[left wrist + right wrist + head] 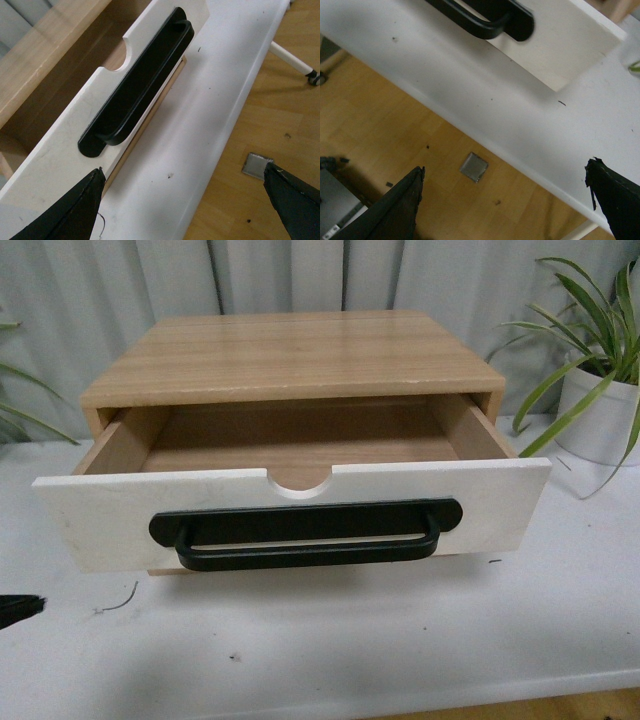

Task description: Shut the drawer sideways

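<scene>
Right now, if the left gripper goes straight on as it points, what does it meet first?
Probably the white table, just in front of the drawer; depth is unclear.

The left gripper [183, 169] shows as two matte black wedges, broad at the base and narrowing to blunt points. Their surface looks slightly textured, with a faint sheen along the ridges and thin pale scuffs on the edges. The right gripper [505, 166] has the same black tapered shape, and one inner edge looks rough and a little frayed.
</scene>
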